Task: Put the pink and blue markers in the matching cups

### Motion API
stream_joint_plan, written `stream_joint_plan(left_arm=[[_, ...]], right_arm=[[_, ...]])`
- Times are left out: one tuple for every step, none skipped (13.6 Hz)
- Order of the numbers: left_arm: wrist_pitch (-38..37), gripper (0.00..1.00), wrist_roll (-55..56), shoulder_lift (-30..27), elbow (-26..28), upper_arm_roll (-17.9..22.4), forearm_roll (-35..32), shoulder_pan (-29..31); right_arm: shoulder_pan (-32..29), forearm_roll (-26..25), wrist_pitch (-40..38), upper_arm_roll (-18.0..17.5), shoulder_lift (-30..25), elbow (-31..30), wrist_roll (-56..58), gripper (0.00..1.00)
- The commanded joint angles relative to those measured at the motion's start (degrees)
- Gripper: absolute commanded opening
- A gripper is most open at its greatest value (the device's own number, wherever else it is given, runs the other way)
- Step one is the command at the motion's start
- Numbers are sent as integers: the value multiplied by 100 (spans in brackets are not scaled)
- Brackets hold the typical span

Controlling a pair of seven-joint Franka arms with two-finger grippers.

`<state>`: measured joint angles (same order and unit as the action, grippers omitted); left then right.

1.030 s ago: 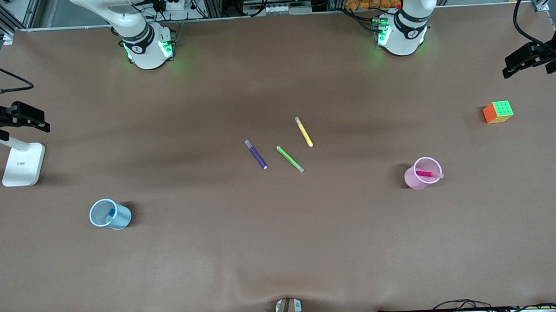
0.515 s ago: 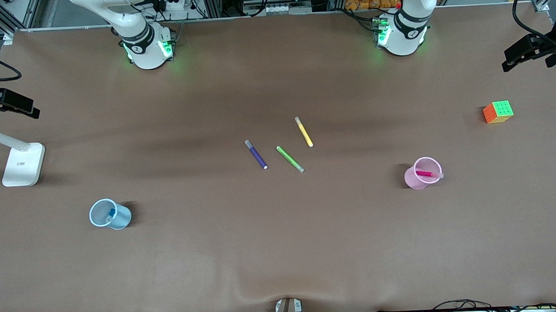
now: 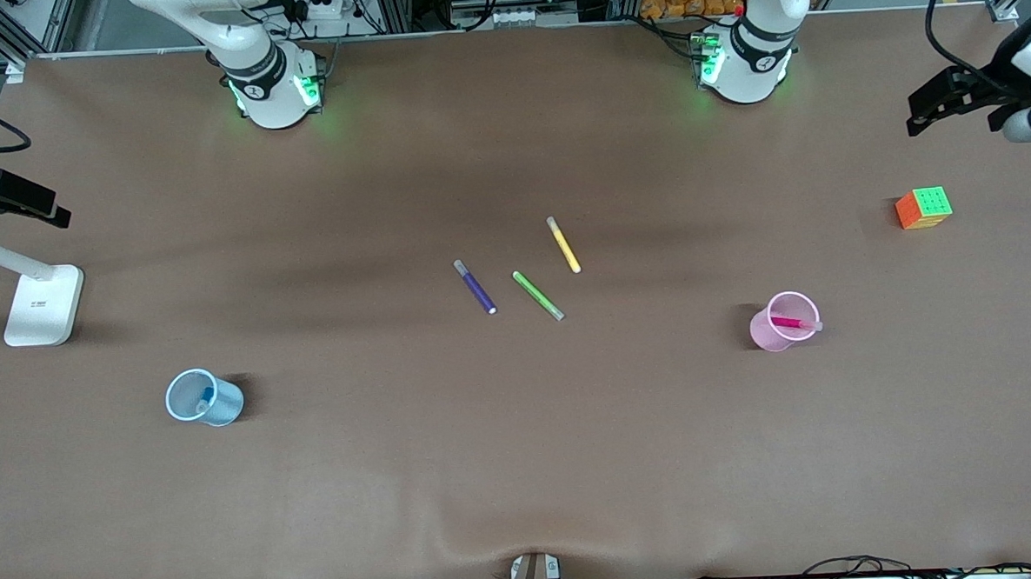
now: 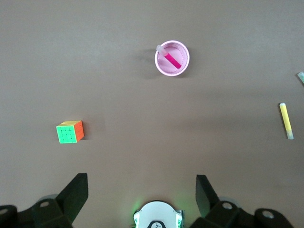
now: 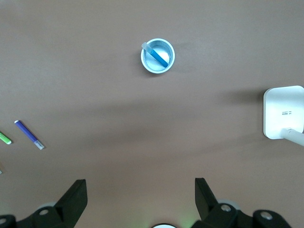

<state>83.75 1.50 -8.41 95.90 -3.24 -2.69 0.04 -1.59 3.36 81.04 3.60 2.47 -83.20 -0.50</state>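
The pink marker [image 3: 794, 322] stands slanted in the pink cup [image 3: 770, 332] toward the left arm's end of the table; both show in the left wrist view, marker [image 4: 171, 59] in cup [image 4: 183, 65]. The blue marker [image 3: 204, 401] stands in the blue cup [image 3: 225, 407] toward the right arm's end; the right wrist view shows the marker [image 5: 157, 56] in the cup [image 5: 166, 64]. My left gripper [image 3: 930, 108] [image 4: 141, 178] is open, empty, high over the table's edge. My right gripper [image 3: 42, 207] [image 5: 140, 181] is open, empty, high over its end.
A purple pen [image 3: 475, 287], a green pen [image 3: 537, 295] and a yellow pen [image 3: 563, 245] lie at mid table. A colour cube [image 3: 923, 207] sits near the left arm's end. A white stand base [image 3: 44, 306] sits at the right arm's end.
Both grippers have shifted a little at the table's ends, the right one away from the front camera, the left one slightly toward mid table. Markers and cups have not moved.
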Motion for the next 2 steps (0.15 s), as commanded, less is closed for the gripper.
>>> stream_joint_plan(left_arm=[[-52,100,9,111,-221,-71,23,31],[-52,100,9,111,-230,-71,23,31]], right_arm=[[-52,16,43,-53,-18,-3,146,100],[-43,-2,43,-53,-18,-3,164,100]])
